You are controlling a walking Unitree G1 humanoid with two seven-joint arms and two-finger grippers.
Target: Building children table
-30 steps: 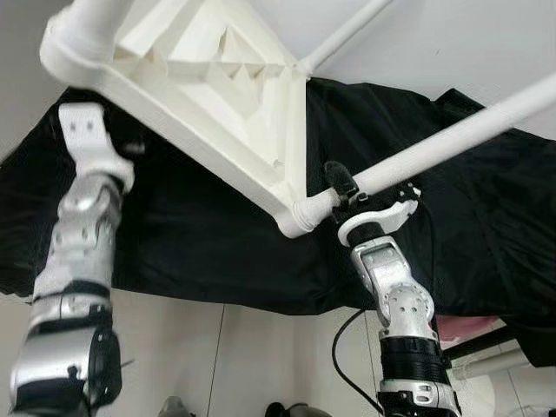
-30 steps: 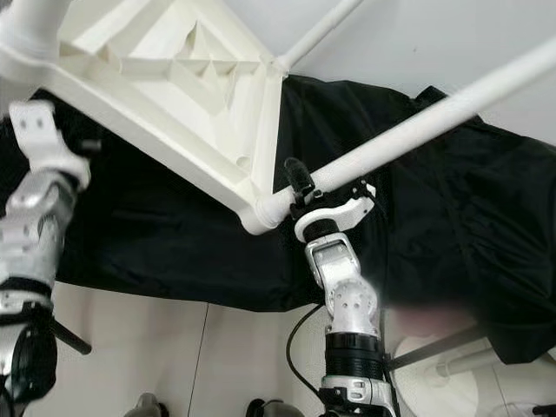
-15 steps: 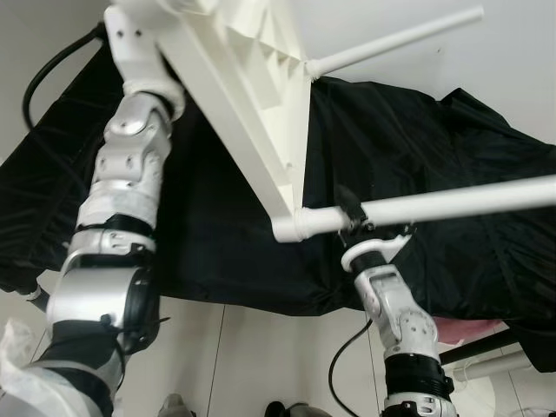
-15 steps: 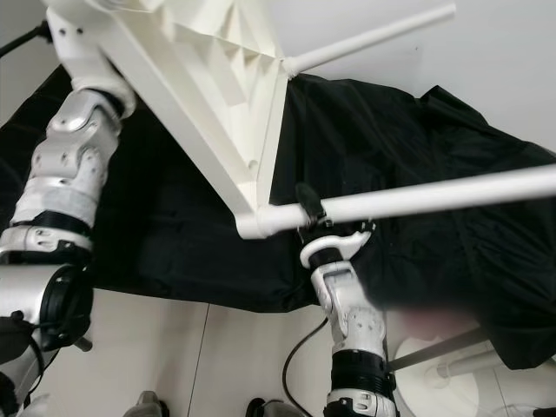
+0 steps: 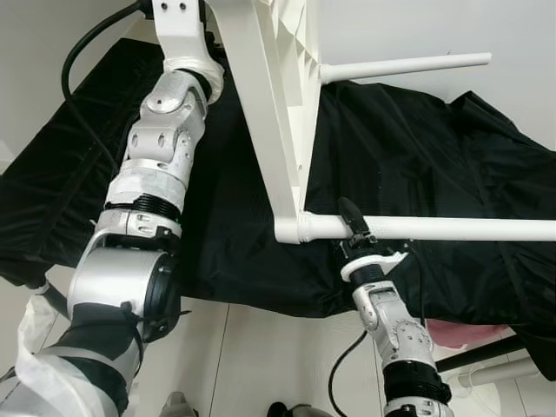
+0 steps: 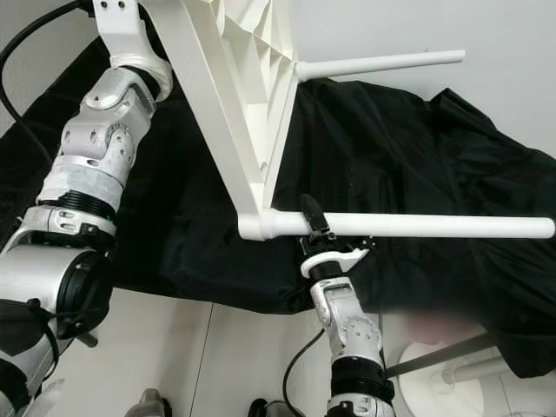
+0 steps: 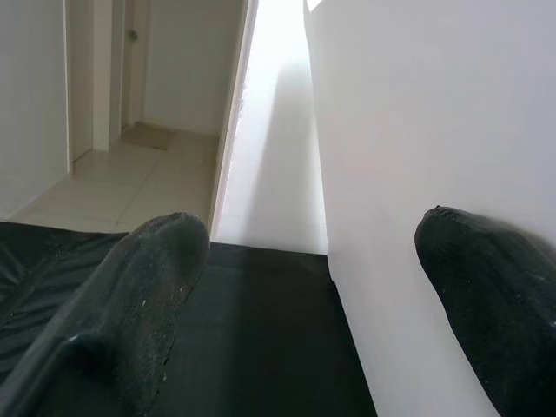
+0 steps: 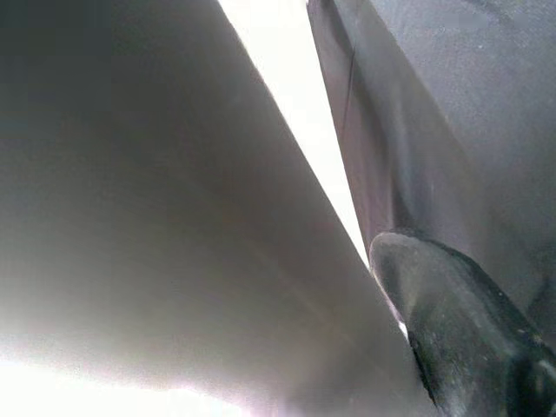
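The right claw (image 5: 352,228) is pinched on the near white leg (image 5: 434,228) of the children's table, close to the corner socket (image 5: 291,229) where that leg meets the frame; one black finger (image 5: 350,213) is seen lying over the tube, and in the right wrist view the pale tube (image 8: 156,217) is pressed right against a black fingertip (image 8: 452,321). The left claw (image 7: 313,287) is raised at the top of the head views, where its wrist (image 5: 178,26) meets the white table frame (image 5: 265,104); in the left wrist view the flat white panel (image 7: 417,139) is seen between the two spread black fingers (image 7: 130,304), one of them resting against it, though whether the panel is truly gripped cannot be told. The table is held off the floor, tipped on edge, with its ribbed underside turned toward the right and a second leg (image 5: 404,65) sticking out level above the first. Behind and beneath it a black cloth (image 5: 417,148) is draped, and pale floor tiles (image 5: 261,356) are seen below.
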